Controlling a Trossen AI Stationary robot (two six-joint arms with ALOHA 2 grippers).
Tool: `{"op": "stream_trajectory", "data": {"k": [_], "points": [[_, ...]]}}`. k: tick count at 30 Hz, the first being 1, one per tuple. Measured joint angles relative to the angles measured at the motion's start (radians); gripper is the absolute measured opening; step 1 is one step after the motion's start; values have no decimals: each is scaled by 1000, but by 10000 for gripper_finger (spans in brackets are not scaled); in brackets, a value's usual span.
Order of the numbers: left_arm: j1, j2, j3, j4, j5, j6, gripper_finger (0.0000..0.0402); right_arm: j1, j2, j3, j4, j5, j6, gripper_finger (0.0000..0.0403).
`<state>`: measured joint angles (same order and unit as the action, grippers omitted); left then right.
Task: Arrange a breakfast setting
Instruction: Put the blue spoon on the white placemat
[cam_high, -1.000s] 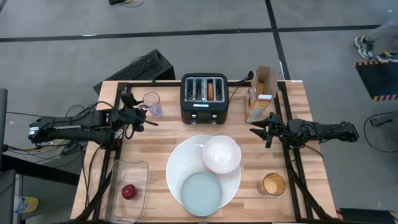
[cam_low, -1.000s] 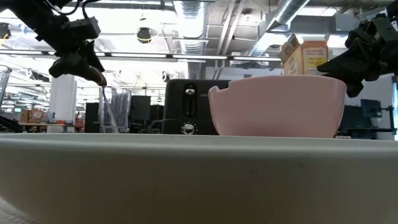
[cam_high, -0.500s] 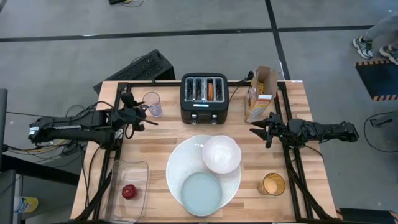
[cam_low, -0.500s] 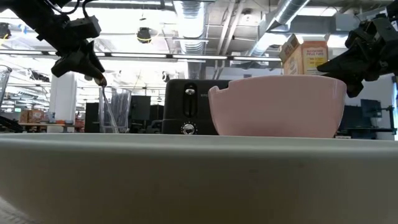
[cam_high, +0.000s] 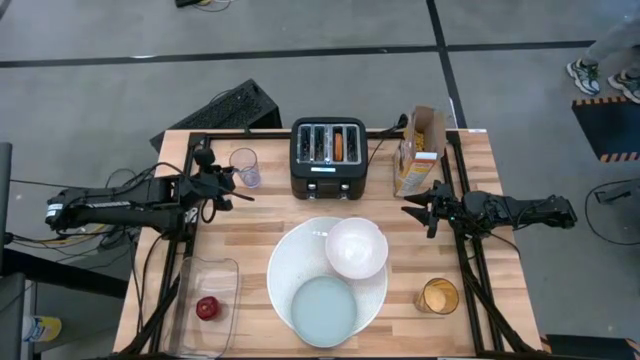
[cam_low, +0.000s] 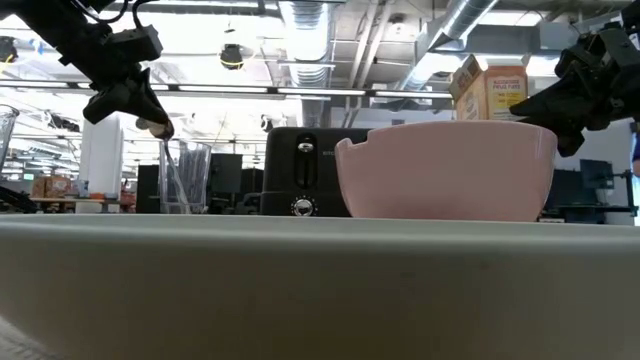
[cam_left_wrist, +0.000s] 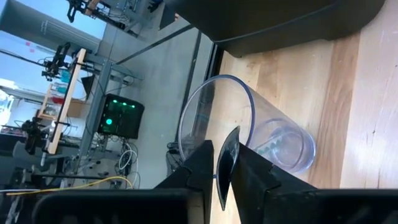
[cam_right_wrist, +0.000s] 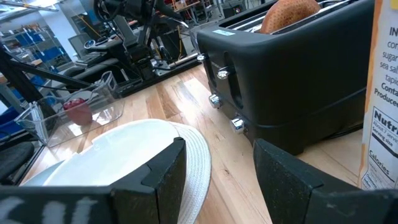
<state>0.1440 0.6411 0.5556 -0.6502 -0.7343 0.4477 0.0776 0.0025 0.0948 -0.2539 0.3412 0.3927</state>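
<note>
My left end effector (cam_left_wrist: 222, 163) is clenched on the blue-handled metal spoon (cam_left_wrist: 226, 163) in the clear glass (cam_high: 245, 166). My right end effector (cam_high: 414, 211) hangs released near the black toaster (cam_high: 328, 158).

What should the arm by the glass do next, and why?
Probably lift straight up: the left gripper pinches the bowl end of the spoon standing in the clear glass, so rising should free it without tipping the glass.

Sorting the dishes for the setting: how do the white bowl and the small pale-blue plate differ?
The white bowl is deep and sits at the large white plate's rim toward the toaster; the small pale-blue plate is flat, bluish, and lies at its near edge. Both are round, look empty, and rest on that plate.
</note>
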Motion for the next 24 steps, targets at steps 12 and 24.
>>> {"op": "stream_trajectory", "data": {"k": [12,24], "points": [[0,0,0,14,-14,0,2,0,0,0,0,0,0,208],[0,0,0,14,-40,0,0,0,0,0,0,0,0,208]]}}
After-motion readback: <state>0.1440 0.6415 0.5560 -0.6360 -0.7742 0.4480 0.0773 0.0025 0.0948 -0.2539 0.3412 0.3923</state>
